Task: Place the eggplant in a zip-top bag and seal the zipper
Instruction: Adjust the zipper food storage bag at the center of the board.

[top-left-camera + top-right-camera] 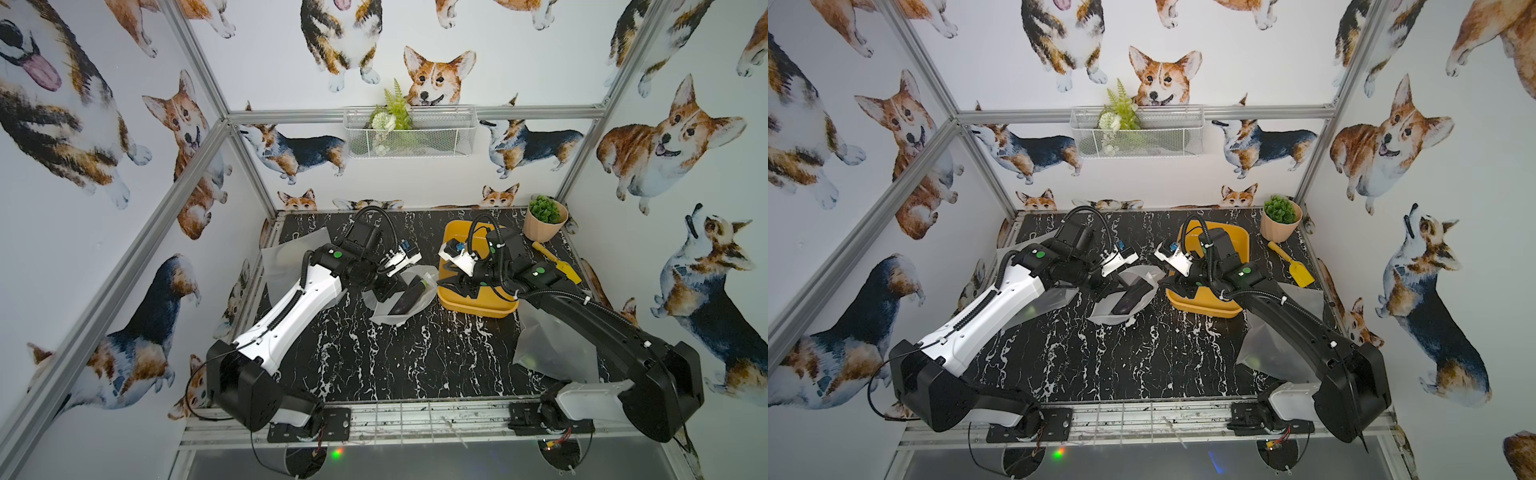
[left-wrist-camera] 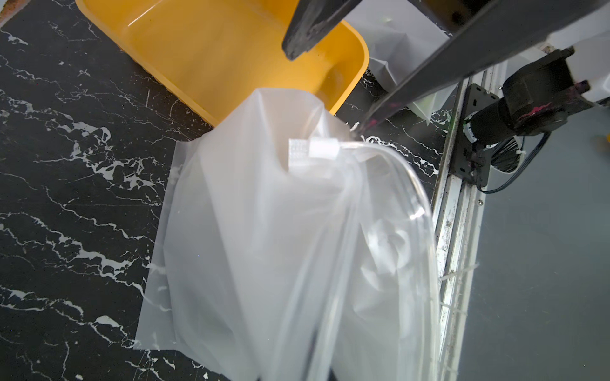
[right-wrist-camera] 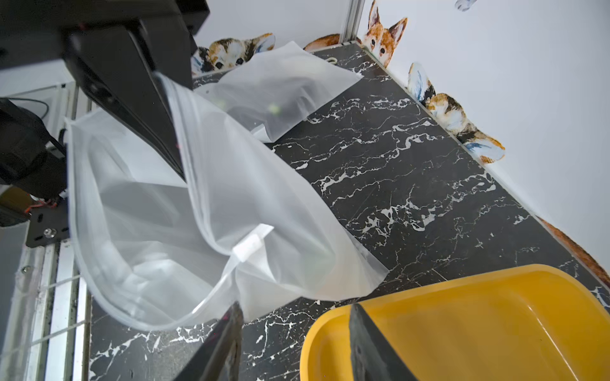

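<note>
Eggplant (image 1: 405,297) looks to be sat inside the zip-top bag (image 1: 390,318) already, so step 1 is done. Rim is pinched by the left gripper (image 3: 175,155). Right gripper (image 3: 295,306) is half-parted, nothing held. Next, the slider (image 2: 323,147) has to be grabbed and dragged across.

No text, brand or number is legible in any view; the blue tag (image 1: 409,246) on the left arm's camera is too small to read.

Bag (image 2: 264,247) frosted soft plastic; tray (image 2: 198,49) glossy plastic
</note>
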Available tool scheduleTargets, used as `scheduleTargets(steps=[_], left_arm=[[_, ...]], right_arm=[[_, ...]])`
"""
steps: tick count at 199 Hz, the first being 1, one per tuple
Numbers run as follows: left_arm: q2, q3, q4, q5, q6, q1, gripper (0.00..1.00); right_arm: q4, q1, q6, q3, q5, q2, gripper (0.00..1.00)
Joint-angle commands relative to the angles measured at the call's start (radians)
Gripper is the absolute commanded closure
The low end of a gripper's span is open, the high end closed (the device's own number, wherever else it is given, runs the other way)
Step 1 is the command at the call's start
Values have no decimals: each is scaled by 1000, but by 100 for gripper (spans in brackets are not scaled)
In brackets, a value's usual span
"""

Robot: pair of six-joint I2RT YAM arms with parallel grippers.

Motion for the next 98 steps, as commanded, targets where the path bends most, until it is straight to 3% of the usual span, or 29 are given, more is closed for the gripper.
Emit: scheduleTargets(steps=[1,52,73,85,98], left_arm=[[-3,11,-25,49,41,2,100],[5,26,-44,76,56,2,100],[13,35,-50,81,64,2,100],[23,40,-54,82,65,4,100],[31,39,-48,63,59,5,100]], right_arm=[[-38,14,-104,26,2,28,44],[47,46,-152,3,42,45,38],[57,50,-150,13,-3,59,38],[68,53,-127,22,-39,64,43],[65,56,-110,35,-70,69,58]])
